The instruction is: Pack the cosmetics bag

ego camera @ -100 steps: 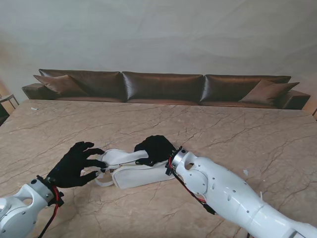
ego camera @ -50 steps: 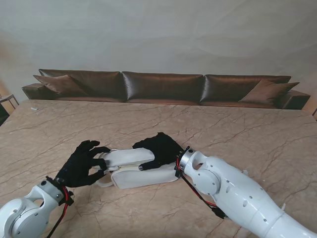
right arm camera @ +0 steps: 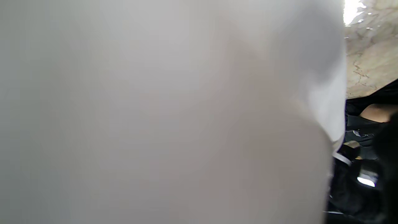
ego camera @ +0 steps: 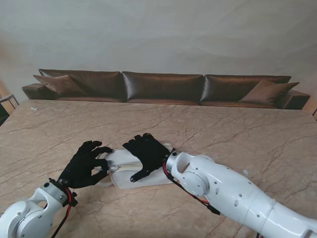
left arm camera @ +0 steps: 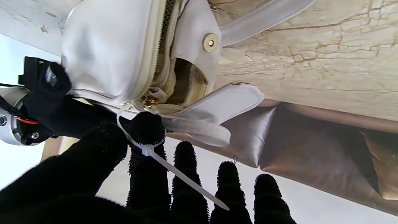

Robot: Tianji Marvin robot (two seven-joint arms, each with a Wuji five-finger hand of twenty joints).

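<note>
The white cosmetics bag (ego camera: 148,179) lies on the marble table (ego camera: 237,134) in front of me. My right hand (ego camera: 145,153), in a black glove, rests flat on top of it with fingers spread, holding nothing. My left hand (ego camera: 86,164) is at the bag's left end. In the left wrist view the bag (left arm camera: 105,53) shows its zipper (left arm camera: 161,46) partly undone near the end. A white zip-tie pull (left arm camera: 174,169) is pinched between thumb and index fingertip (left arm camera: 146,127). The right wrist view is filled by the blurred white bag (right arm camera: 155,109).
A brown sofa (ego camera: 163,87) runs along the table's far edge. The bag's strap (left arm camera: 264,18) and snap flap (left arm camera: 210,42) lie loose beside its left end. A small white scrap (ego camera: 246,172) lies on the table to my right.
My right hand has slid left across the bag's top and spread flat on it. My left hand has stayed at the bag's left end, closing a little toward the zipper.
</note>
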